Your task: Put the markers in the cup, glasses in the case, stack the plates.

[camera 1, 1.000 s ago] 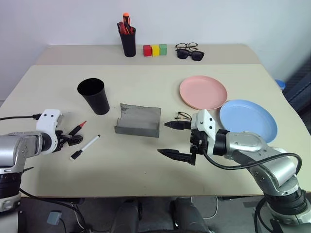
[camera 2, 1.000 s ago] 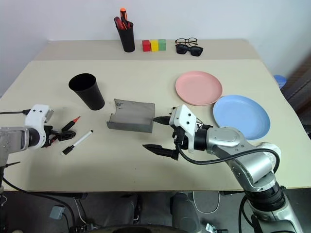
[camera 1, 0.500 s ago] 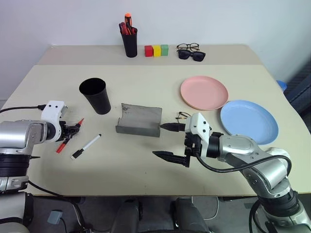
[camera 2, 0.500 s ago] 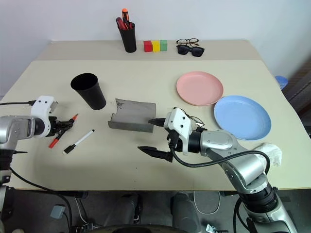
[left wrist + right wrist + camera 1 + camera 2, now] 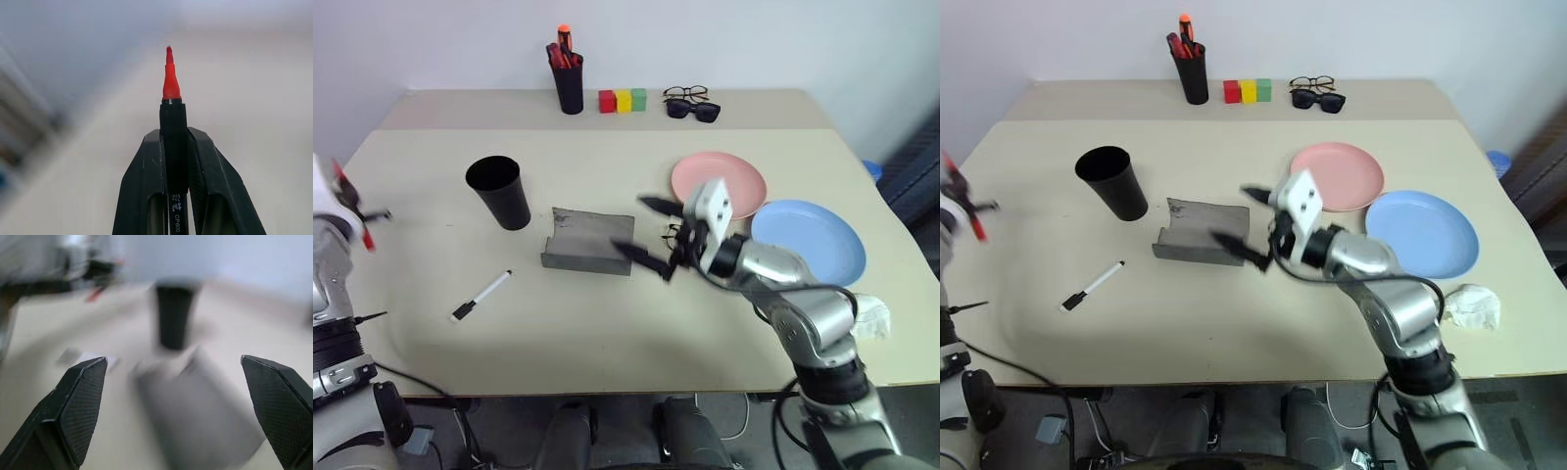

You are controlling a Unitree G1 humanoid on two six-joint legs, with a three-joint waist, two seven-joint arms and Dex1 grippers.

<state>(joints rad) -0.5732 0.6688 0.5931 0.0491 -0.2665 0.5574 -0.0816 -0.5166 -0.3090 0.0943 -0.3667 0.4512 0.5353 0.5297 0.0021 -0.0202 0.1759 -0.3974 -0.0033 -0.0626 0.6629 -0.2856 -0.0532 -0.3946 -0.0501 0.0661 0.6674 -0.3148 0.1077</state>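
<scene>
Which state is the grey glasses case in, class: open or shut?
Open. The case lies on the table with its flap folded back, its hollow inside exposed and nothing visible in it.

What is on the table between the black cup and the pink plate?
The grey case lies between the black cup and the pink plate, flap open. The right gripper hovers open there too, as the left eye view shows.

A beige table holds a black cup at about 10 o'clock from the open grey case, with a white marker lying at the case's 8 o'clock. The right gripper hovers spread wide at the case's 3 o'clock end, glasses just behind it, and the pink plate and blue plate lie close together beyond. At 12 o'clock (along the far edge) stand a pen holder, three coloured blocks and two more pairs of spectacles.
</scene>
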